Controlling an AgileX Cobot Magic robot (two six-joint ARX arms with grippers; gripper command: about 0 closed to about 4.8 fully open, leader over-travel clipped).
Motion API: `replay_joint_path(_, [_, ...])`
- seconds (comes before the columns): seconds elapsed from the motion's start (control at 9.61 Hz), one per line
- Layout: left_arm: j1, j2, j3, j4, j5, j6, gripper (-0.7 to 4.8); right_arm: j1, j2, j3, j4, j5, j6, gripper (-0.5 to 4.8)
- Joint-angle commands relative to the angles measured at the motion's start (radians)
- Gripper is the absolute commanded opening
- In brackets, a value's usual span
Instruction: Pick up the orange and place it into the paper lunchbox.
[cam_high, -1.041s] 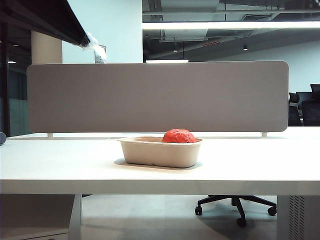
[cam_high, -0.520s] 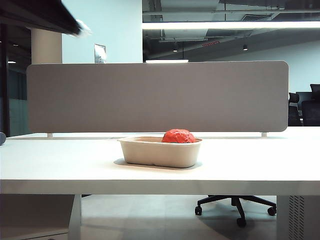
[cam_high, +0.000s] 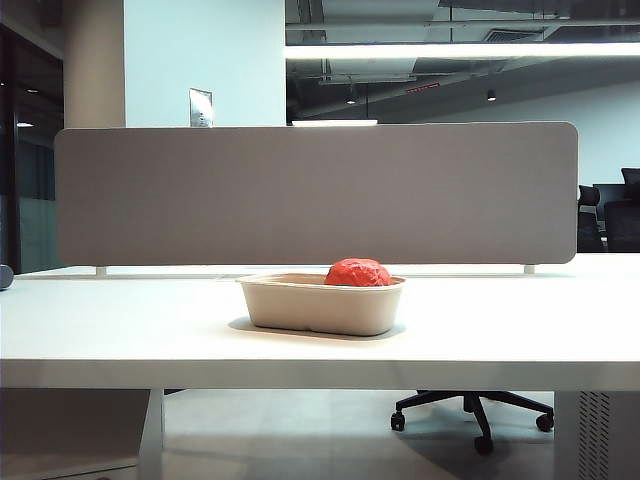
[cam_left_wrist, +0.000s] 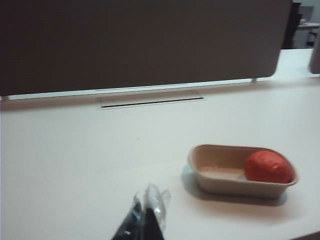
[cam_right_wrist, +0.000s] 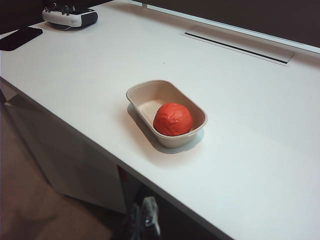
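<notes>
One orange (cam_right_wrist: 172, 119) sits inside the paper lunchbox (cam_right_wrist: 138, 91), at its right end, center frame in the exterior view. Both the left gripper (cam_left_wrist: 147, 212) and right gripper (cam_right_wrist: 143, 218) look pressed together and empty, well clear. Best simply to keep the arms away.

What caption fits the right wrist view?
Orange lies in the paper lunchbox; shut right gripper hangs off the table.

A grey divider panel (cam_high: 315, 195) stands on the white table (cam_high: 120, 330); an office chair (cam_high: 472, 408) sits beneath.
</notes>
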Motion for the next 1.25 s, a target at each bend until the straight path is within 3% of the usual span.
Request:
replay_joint_path(0.1, [0.140, -0.095, -0.077, -0.004, 0.004, 0.017, -0.06, 0.000, 0.000, 0.005, 0.011, 0.002, 0.004, -0.01])
replay_joint_path(0.21, [0.211, -0.137, -0.104, -0.005, 0.003, 0.016, -0.06, 0.000, 0.000, 0.005, 0.011, 0.002, 0.004, -0.01])
replay_joint_path(0.42, [0.235, -0.144, -0.122, 0.006, 0.003, 0.016, -0.06, 0.000, 0.000, 0.005, 0.011, 0.002, 0.004, -0.01])
replay_joint_path(0.52, [0.242, -0.144, -0.255, 0.110, -0.065, 0.016, -0.05, 0.000, -0.011, 0.005, 0.011, 0.002, 0.004, -0.01])
replay_joint_path(0.62, [0.242, -0.144, -0.255, 0.059, -0.101, 0.001, -0.06, 0.000, -0.012, 0.005, 0.011, 0.002, 0.004, -0.01])
replay_joint_path(0.83, [0.243, -0.144, -0.255, 0.059, -0.074, 0.042, -0.04, 0.000, -0.012, 0.005, 0.011, 0.002, 0.004, -0.01])
replay_joint_path(1.25, [0.243, -0.144, -0.255, 0.058, -0.090, 0.042, -0.03, 0.000, -0.013, 0.005, 0.011, 0.002, 0.004, -0.01])
